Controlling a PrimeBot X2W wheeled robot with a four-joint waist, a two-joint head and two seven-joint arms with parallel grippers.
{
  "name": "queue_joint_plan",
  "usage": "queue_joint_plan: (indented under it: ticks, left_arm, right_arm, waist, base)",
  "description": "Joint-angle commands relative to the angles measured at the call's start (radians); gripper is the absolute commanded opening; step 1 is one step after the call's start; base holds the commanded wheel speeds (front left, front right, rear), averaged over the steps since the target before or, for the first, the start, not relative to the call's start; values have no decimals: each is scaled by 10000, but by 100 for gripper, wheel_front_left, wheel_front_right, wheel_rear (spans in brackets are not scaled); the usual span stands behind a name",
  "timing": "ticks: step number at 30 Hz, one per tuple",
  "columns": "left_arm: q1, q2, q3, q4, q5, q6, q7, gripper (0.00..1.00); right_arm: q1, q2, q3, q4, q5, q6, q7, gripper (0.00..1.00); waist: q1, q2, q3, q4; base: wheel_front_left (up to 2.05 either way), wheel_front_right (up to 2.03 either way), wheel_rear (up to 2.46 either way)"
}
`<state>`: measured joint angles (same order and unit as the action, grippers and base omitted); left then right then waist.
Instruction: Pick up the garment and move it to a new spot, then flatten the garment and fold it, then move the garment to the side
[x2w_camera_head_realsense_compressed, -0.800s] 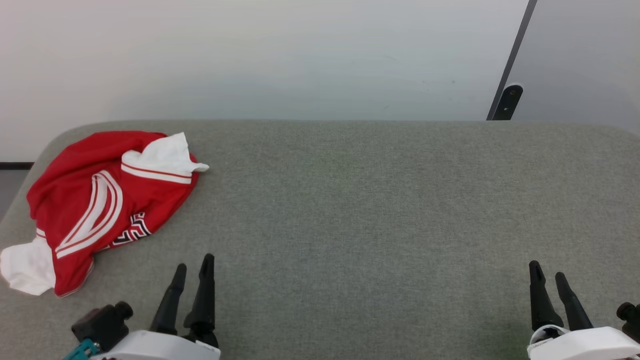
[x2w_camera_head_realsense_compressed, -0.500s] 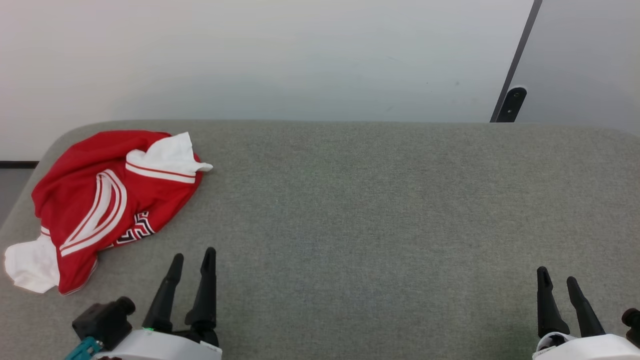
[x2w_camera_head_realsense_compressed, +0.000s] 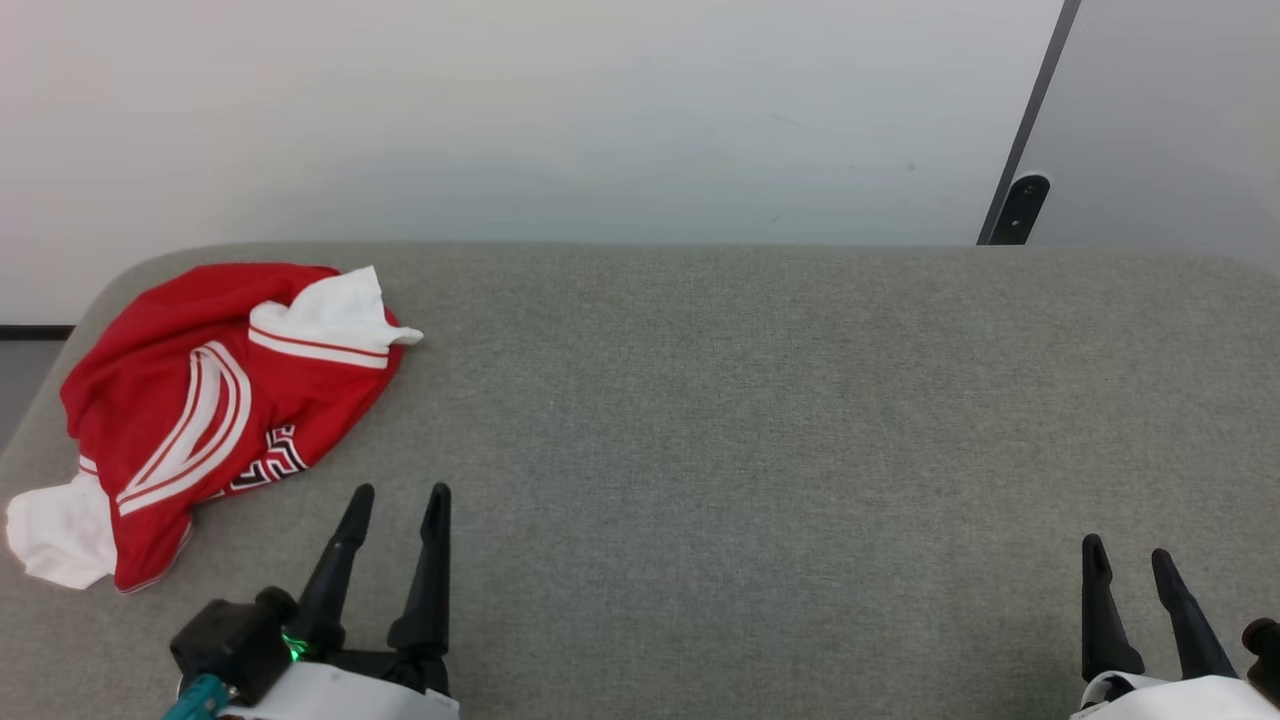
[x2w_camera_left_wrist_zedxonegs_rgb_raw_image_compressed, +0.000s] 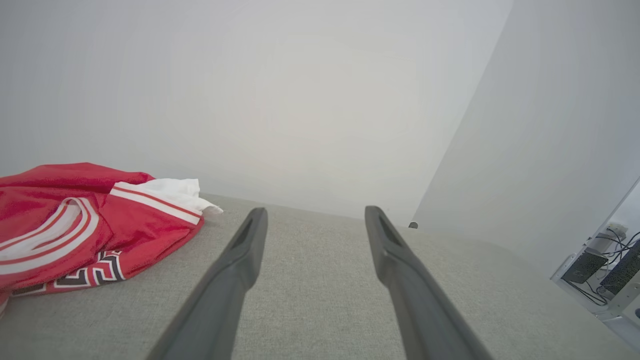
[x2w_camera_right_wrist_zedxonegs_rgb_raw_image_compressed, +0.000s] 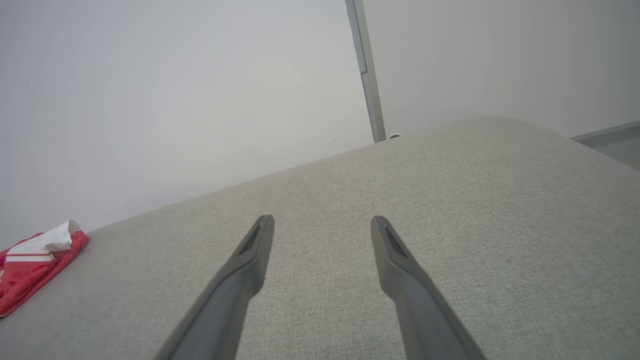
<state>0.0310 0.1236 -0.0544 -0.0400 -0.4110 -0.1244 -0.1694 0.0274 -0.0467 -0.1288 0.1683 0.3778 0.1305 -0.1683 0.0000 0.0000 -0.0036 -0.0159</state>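
A crumpled red short-sleeved jersey with white sleeves, red-and-white striped trim and black-and-white lettering (x2w_camera_head_realsense_compressed: 200, 400) lies bunched at the left of the head view, on the left end of a grey fabric-covered worktop with rounded corners (x2w_camera_head_realsense_compressed: 750, 420). One white sleeve pokes out at the heap's upper right and another at its lower left, near the worktop's left edge. The lettering shows at the heap's lower edge.

The left fingers (x2w_camera_head_realsense_compressed: 430, 560), two long dark prongs on a white wrist, rise from the lower left of the head view. They are spread wide with nothing between them, and their tips sit just below and to the right of the jersey, apart from it. In the left wrist view these fingers (x2w_camera_left_wrist_zedxonegs_rgb_raw_image_compressed: 235, 270) point across bare fabric, with the jersey (x2w_camera_left_wrist_zedxonegs_rgb_raw_image_compressed: 75, 235) at the left of the frame.

The right fingers (x2w_camera_head_realsense_compressed: 1100, 600) stand at the lower right of the head view, also spread apart and holding nothing, well away from the jersey. In the right wrist view they (x2w_camera_right_wrist_zedxonegs_rgb_raw_image_compressed: 400, 270) frame bare grey cloth, and the jersey (x2w_camera_right_wrist_zedxonegs_rgb_raw_image_compressed: 30, 270) lies at the far left edge.

A plain pale wall (x2w_camera_head_realsense_compressed: 500, 120) fills the top of the head view, crossed at the upper right by a slanted dark strip (x2w_camera_head_realsense_compressed: 1030, 120).
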Motion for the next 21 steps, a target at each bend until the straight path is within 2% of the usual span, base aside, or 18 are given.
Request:
queue_joint_plan:
  ticks: [1,21]
  left_arm:
    - [73,7,-53,-186,367,-52,-119,100]
    - [220,96,-459,-799,2227,-55,-539,100]
  right_arm:
    - [56,-42,-73,-148,-350,5,-123,100]
    - [452,-44,48,-438,-2057,4,-562,100]
  waist:
    - [0,0,1,-15]
    - [0,0,4,-43]
  base:
    - [0,0,0]
    - [0,0,0]
